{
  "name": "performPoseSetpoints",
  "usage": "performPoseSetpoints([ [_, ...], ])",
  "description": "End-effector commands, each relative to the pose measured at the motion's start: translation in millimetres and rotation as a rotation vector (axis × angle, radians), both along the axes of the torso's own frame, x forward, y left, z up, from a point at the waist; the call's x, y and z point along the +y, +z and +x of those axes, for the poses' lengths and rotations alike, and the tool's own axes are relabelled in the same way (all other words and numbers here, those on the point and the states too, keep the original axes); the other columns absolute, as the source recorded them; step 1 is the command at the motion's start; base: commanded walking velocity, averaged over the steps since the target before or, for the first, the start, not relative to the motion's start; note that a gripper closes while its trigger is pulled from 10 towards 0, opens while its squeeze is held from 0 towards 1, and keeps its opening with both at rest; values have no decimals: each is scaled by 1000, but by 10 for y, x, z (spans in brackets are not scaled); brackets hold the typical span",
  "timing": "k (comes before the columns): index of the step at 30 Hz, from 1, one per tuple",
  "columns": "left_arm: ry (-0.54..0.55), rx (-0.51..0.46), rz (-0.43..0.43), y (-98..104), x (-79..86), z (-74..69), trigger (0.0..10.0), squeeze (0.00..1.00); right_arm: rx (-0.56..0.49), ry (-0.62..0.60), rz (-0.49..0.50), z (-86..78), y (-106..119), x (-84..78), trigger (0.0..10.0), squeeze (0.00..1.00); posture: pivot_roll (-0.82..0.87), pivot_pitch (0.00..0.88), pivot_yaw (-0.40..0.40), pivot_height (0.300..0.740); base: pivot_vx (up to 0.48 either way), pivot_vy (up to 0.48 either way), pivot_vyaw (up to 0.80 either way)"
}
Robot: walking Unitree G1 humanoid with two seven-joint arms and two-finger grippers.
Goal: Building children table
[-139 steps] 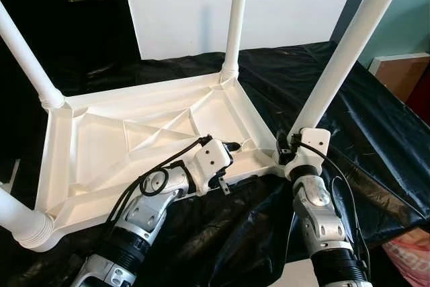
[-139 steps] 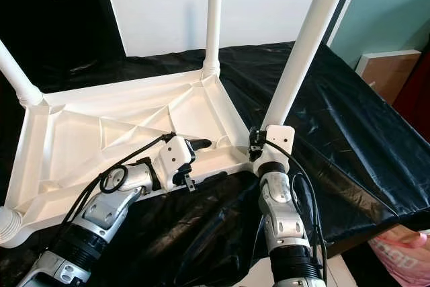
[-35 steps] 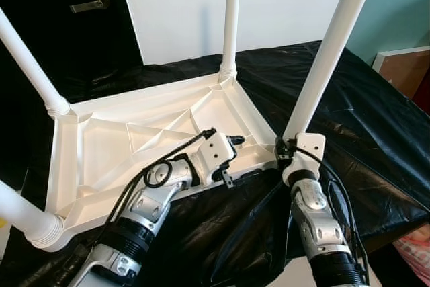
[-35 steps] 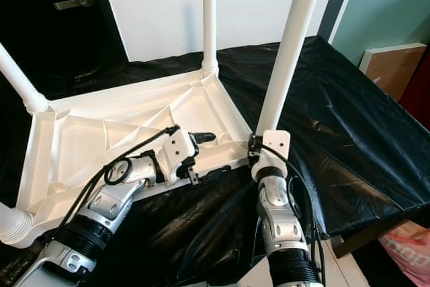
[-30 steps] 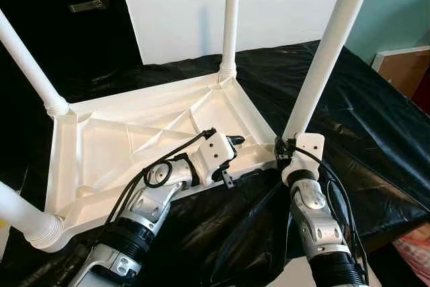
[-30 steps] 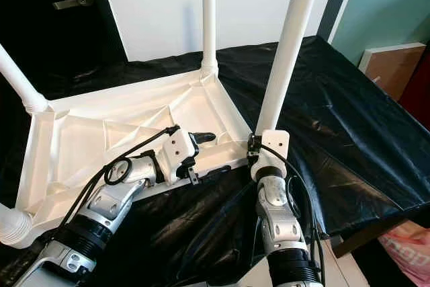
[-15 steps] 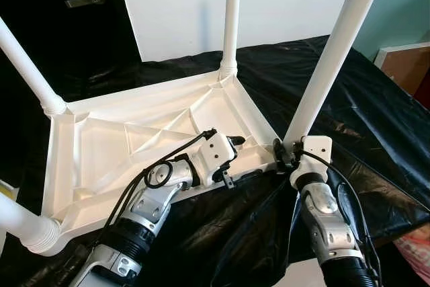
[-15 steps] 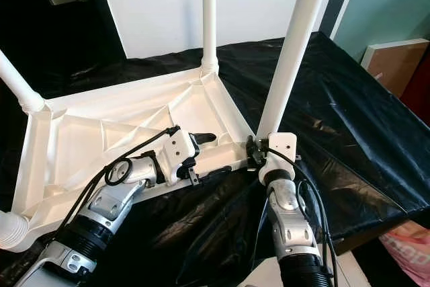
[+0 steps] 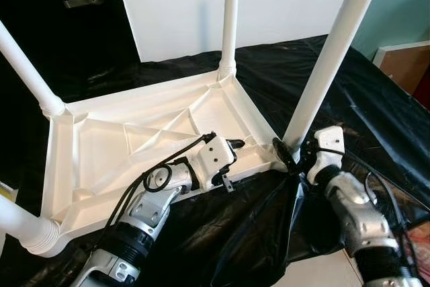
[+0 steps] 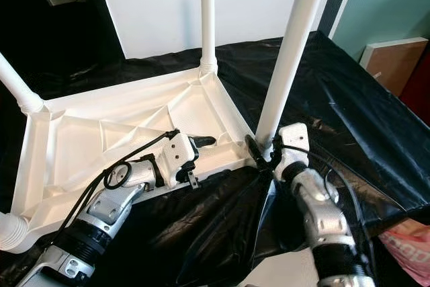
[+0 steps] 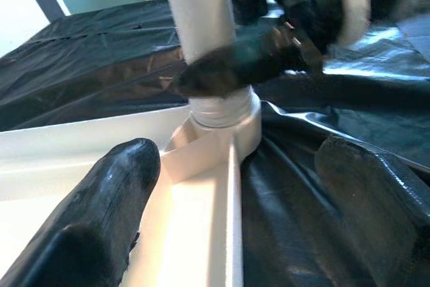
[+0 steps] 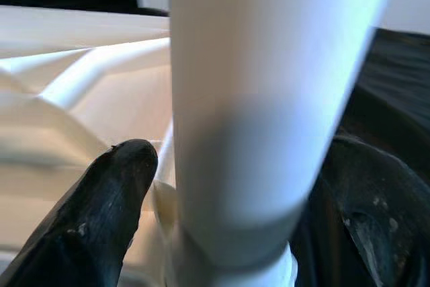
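Plastic sheeting, black and crinkled (image 9: 376,99), covers the bench under your work. On it lies the white ribbed plastic tabletop (image 9: 121,146), underside up, its long axis running left to right, all four legs pointing upward. You look to be seating the near-right white tubular leg (image 10: 290,52), which stands upright in its corner socket. Your right gripper (image 12: 235,186) has its fingers spread either side of that leg's base, not gripping it; next, twist it home and check for wobble. Your left gripper (image 11: 228,186) straddles the near rim with fingers parted, steadying it.
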State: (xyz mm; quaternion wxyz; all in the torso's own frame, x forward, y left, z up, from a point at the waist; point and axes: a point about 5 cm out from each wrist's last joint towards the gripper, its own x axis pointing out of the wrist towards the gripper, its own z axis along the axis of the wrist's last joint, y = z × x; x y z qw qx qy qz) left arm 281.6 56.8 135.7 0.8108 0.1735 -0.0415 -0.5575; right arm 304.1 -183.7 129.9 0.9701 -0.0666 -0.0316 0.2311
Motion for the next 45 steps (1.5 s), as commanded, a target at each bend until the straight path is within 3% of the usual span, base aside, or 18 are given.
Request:
performPoseSetpoints([
  [1,-51,18,32,-35,-2,-44,10000,0,16,39,-10,1,-45,29,10000,0,-22,43,0,740,0,0,0],
  [7,-59,24,40,-40,5,-58,10000,0,35,111,-50,79,-42,45,10000,0,-10,46,-10,740,0,0,0],
  [8,-57,22,40,-36,5,-61,10000,0,45,128,-63,91,-60,42,0,0,-1,51,-15,740,0,0,0],
  [20,-60,20,41,-24,11,-105,10000,0,85,163,-81,47,-157,-33,0,0,3,82,-17,740,0,0,0],
  [21,-60,22,43,-28,12,-105,10000,0,88,155,-80,43,-172,-46,2667,0,3,83,-18,740,0,0,0],
  [22,-60,22,43,-28,12,-105,10000,0,88,155,-80,43,-172,-46,2667,0,3,83,-18,740,0,0,0],
  [23,-60,22,44,-30,13,-103,10000,0,88,144,-75,32,-183,-54,10000,0,1,87,-19,740,0,0,0],
  [27,-58,19,41,-16,3,-93,10000,0,75,79,-53,1,-194,-79,10000,0,-3,91,-18,740,0,0,0],
  [36,-58,19,41,-16,3,-93,10000,0,75,79,-53,1,-194,-79,10000,0,-3,91,-18,740,0,0,0],
  [38,-52,13,37,-3,-4,-56,10000,0,49,-133,18,-43,-222,-78,10000,0,-23,82,-9,740,0,0,0],
  [41,-48,7,36,3,-6,-35,10000,0,37,-230,47,-79,-236,-55,10000,0,-25,82,-8,740,0,0,0],
  [45,-45,6,34,6,-6,-28,10000,0,44,-274,67,-102,-264,-12,10000,0,-26,80,-9,740,0,0,0],
])
